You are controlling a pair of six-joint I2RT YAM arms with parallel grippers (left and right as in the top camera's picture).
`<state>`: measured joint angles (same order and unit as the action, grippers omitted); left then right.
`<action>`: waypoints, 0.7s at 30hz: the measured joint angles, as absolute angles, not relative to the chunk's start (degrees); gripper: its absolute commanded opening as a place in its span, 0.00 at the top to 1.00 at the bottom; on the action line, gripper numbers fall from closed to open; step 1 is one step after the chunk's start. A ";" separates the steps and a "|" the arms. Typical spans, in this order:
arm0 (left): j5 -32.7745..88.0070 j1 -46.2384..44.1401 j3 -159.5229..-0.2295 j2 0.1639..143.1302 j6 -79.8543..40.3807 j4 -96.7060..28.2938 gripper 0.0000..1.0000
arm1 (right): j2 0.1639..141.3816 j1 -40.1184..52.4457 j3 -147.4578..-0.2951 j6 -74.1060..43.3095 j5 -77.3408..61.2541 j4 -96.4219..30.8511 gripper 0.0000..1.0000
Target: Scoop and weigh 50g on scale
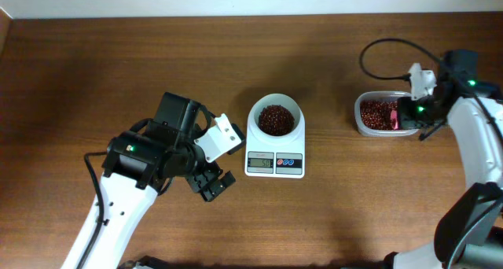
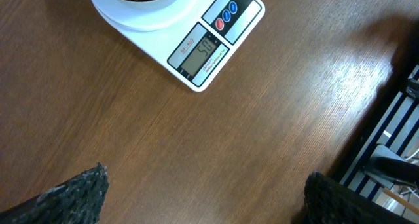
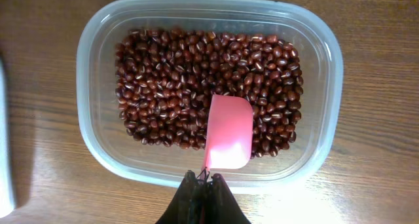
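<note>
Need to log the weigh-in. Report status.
Left jaws open, empty, beside scale. Right jaws shut on pink scoop, held over tub. Beans in bowl; display reads 50. Nothing in the way.

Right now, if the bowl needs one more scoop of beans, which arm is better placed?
Right. Its hand is shut on the pink scoop, which is held over the beans in the clear tub. The left hand is open and empty, beside the scale.

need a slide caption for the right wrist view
The right tool, shut on a pink scoop, holds it over red-brown beans in a clear plastic tub.
</note>
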<state>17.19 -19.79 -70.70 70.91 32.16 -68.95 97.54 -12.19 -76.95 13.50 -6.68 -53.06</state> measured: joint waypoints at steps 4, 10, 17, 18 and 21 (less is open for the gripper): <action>17.19 -19.79 -70.70 70.91 32.14 -68.97 0.01 | 97.54 -7.73 -77.78 12.19 1.17 -53.04 0.96; 17.19 -19.79 -70.70 70.91 32.14 -68.95 0.01 | 95.20 -4.23 -79.24 10.04 9.47 -53.34 0.96; 17.19 -19.79 -70.70 70.91 32.16 -68.93 0.01 | 81.10 -4.19 -81.23 3.77 11.18 -53.58 0.96; 17.19 -19.79 -70.70 70.91 32.16 -68.99 0.01 | 79.00 -4.19 -81.23 2.92 11.16 -53.93 0.96; 17.19 -19.79 -70.70 70.91 32.14 -68.95 0.01 | 70.26 -4.75 -81.23 0.93 8.99 -56.55 0.96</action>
